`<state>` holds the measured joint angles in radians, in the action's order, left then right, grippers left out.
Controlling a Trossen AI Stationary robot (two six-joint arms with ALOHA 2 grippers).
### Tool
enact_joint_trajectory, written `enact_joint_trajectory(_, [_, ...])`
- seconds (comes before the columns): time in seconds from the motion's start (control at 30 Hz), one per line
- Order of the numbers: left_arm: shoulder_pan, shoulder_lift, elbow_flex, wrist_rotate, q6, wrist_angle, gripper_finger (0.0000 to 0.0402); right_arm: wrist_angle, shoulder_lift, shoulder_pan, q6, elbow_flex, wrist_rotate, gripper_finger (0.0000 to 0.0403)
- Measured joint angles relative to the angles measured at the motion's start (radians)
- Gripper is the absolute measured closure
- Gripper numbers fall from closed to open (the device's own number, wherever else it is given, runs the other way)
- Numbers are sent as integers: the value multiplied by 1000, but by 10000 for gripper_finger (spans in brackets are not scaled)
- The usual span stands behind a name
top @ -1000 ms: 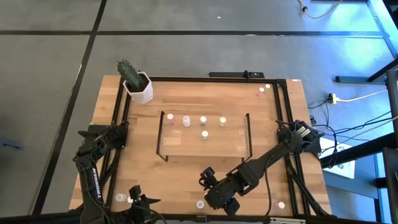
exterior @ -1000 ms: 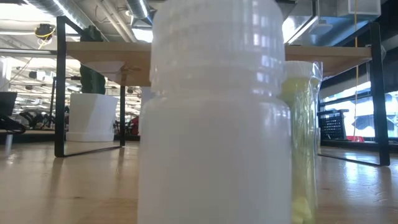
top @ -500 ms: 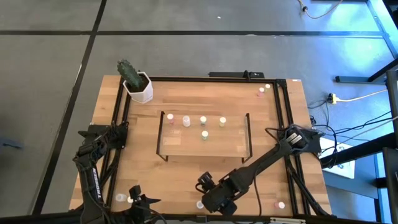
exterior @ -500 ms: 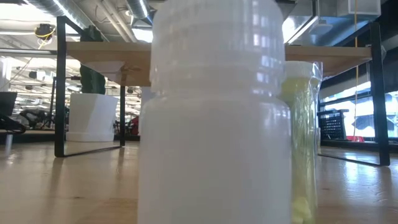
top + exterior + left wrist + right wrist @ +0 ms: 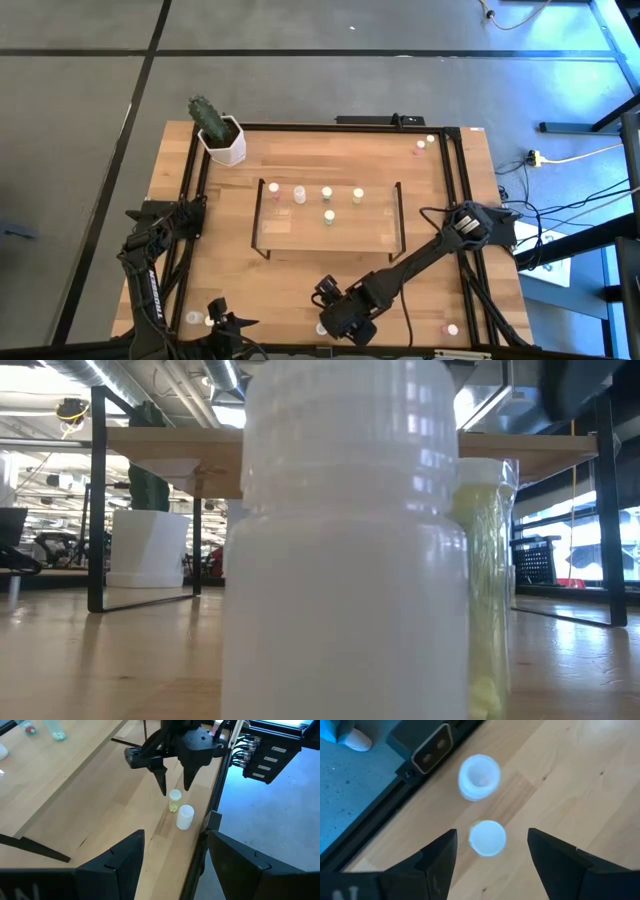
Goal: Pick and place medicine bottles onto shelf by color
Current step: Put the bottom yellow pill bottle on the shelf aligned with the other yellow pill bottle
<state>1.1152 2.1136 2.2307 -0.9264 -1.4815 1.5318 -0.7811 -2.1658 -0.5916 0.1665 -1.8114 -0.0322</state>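
Note:
Two medicine bottles stand at the table's near edge: a yellow one (image 5: 174,800) and a white one (image 5: 185,816) closer to the edge. My right gripper (image 5: 174,790) hangs open just above the yellow bottle (image 5: 487,838), pointing steeply down, a finger on each side, touching nothing. In the low view the white bottle (image 5: 345,560) fills the front, with the yellow one (image 5: 485,590) behind it. The shelf (image 5: 330,232) holds several bottles in a row. My left gripper (image 5: 215,318) waits open at the near left.
A white pot with a cactus (image 5: 222,138) stands at the far left corner. Loose bottles stand at the far right corner (image 5: 421,146), near right (image 5: 452,329) and near left (image 5: 193,318). A black frame (image 5: 455,210) runs along the table's sides.
My right gripper has come down over the two bottles at the table's near edge; its fingers have stayed open. Its dark shape now shows at the top right of the low view. The bottles have not moved.

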Motion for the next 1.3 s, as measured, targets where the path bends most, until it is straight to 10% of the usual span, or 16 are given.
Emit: enact_joint_trajectory(1.3, [0, 0, 0, 0, 0, 0, 189, 12, -55, 8, -6, 0, -24, 192])
